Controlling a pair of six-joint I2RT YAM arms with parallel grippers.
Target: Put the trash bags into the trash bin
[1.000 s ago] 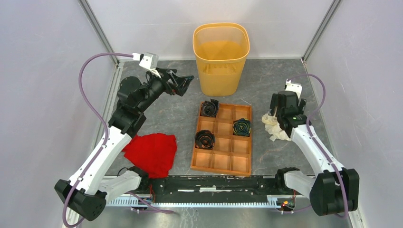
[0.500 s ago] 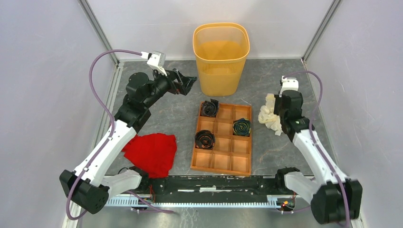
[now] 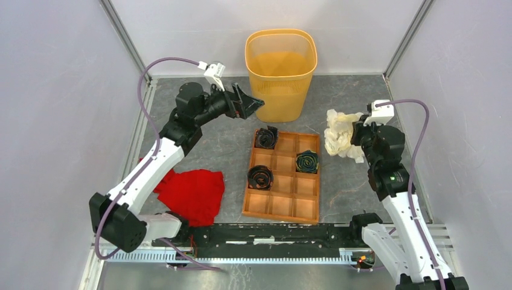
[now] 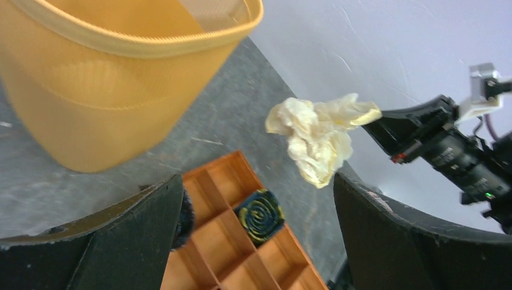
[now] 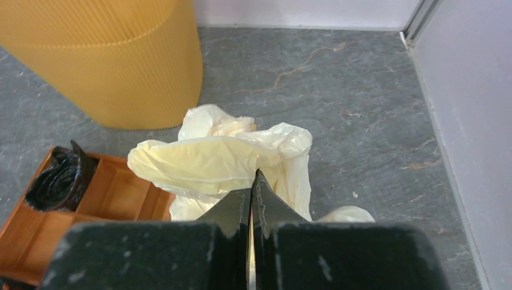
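The crumpled cream-white trash bag (image 3: 338,134) hangs above the table right of the tray, pinched in my shut right gripper (image 3: 358,130). From the right wrist the bag (image 5: 229,158) bulges out just past the closed fingertips (image 5: 253,181), with the trash bin (image 5: 115,60) beyond to the left. The orange-yellow trash bin (image 3: 281,72) stands upright at the back centre. My left gripper (image 3: 253,104) hovers open just left of the bin's side, holding nothing. In the left wrist view the bin (image 4: 115,90) fills the upper left and the bag (image 4: 319,138) dangles from the right arm.
An orange-brown compartment tray (image 3: 292,205) lies mid-table with three dark coiled rolls (image 3: 307,161) in its cells. A red cloth (image 3: 193,193) lies near the left arm. Pale walls close in the back and both sides.
My right gripper has shut on the trash bag and lifted it off the table, toward the back. My left arm has swung right, bringing its open gripper up to the bin's side.
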